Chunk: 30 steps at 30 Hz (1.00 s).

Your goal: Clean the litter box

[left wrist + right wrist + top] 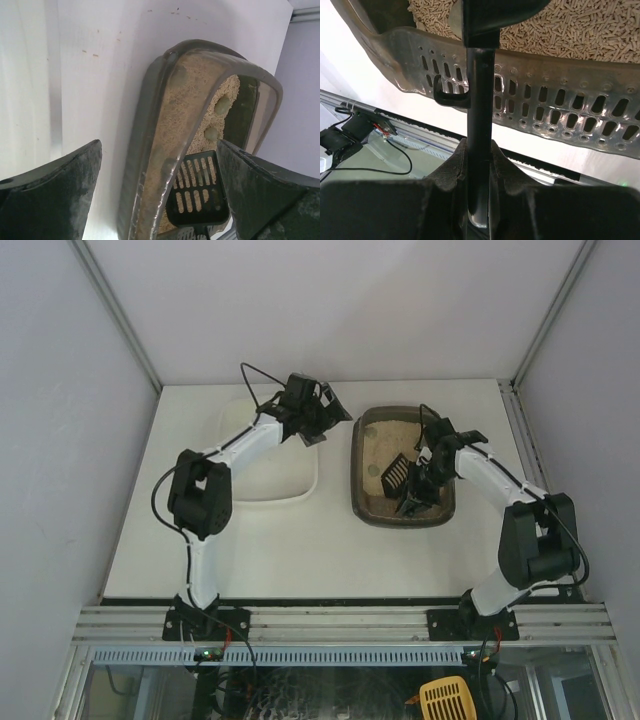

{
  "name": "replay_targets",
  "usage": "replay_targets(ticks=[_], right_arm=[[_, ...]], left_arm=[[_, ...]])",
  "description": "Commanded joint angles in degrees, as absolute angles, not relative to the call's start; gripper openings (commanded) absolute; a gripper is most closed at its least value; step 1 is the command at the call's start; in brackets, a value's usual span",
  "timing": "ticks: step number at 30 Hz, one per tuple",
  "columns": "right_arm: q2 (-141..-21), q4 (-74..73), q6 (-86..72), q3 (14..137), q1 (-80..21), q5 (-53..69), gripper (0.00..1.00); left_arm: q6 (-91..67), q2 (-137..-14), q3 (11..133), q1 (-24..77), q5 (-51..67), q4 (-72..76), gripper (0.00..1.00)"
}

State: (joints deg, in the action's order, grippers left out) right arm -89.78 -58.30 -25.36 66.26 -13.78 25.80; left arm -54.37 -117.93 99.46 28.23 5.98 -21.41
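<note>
The dark brown-grey litter box with beige litter stands right of centre on the table. A black slotted scoop rests in it, head on the litter. My right gripper is shut on the scoop's handle above the box's near wall. My left gripper is open and empty, held just left of the box's far left corner. In the left wrist view the box's rim, the scoop and two greenish lumps on the litter show between the open fingers.
A plain white tub stands left of the litter box, under my left arm. White walls close in the table on three sides. A yellow scoop lies below the table's front rail.
</note>
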Motion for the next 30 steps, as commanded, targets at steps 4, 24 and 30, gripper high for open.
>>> replay_targets(ticks=[4, 24, 30], right_arm=[[-93.13, -60.15, -27.6, 70.34, -13.75, 28.36, 0.0], [-96.57, -45.26, -31.6, 71.02, -10.11, 37.72, 0.0], [-88.48, -40.08, -33.25, 62.38, -5.02, 41.6, 0.0]], left_arm=[[-61.75, -118.63, 102.45, 30.18, 5.59, -17.49, 1.0], [-51.17, -114.08, 97.72, 29.4, 4.46, -18.28, 1.0], [-45.28, -111.88, 96.46, 29.36, 4.68, -19.99, 1.0]])
